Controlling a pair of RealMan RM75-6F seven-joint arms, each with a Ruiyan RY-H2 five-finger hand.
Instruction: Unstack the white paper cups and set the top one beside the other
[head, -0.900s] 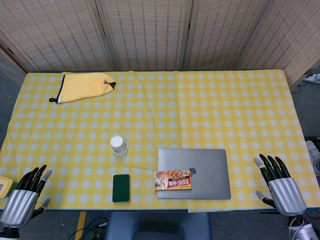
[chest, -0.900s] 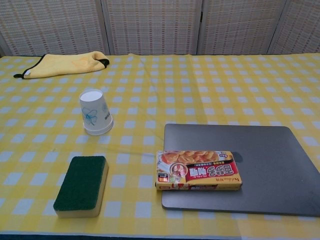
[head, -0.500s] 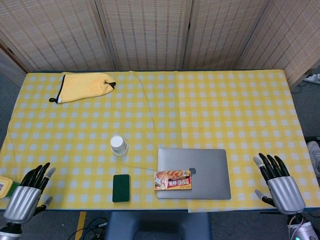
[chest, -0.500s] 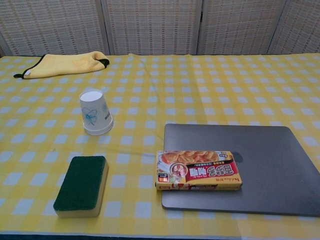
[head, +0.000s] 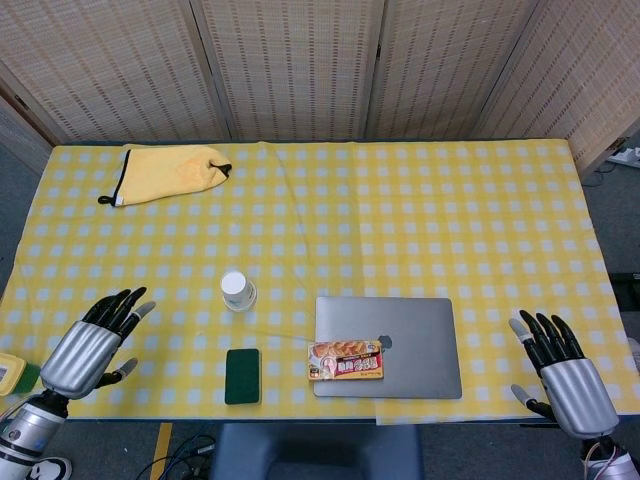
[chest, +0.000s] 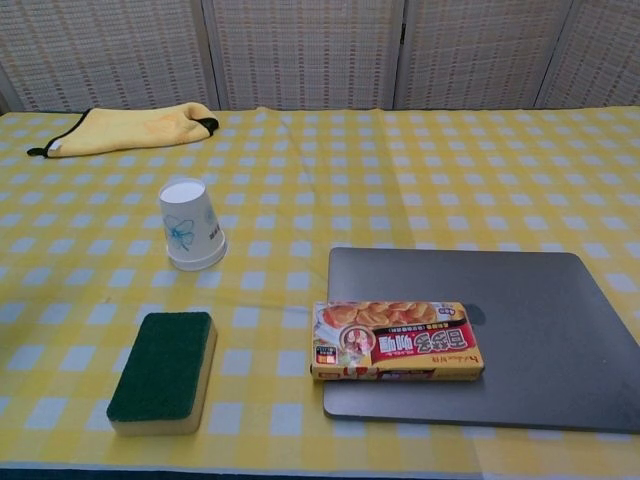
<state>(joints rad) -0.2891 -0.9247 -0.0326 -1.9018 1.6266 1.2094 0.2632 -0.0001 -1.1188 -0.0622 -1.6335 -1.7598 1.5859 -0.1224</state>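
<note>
Hands: left hand (head: 92, 345) empty, fingers spread, over near surface (head: 420, 220) edge | right hand (head: 566, 378) also empty, spread, at near right corner | cups (head: 237, 290): stacked upside down, untouched, between left hand and laptop (head: 390, 345), so left seems nearer.

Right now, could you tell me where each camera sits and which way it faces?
Head view: high above the near edge, looking steeply down on the whole table; left hand and right hand show, both open.
Chest view: low at the near edge, looking across toward the screens; no hands show.
Both share the stacked cups, sponge, laptop, snack box and yellow cloth.
</note>
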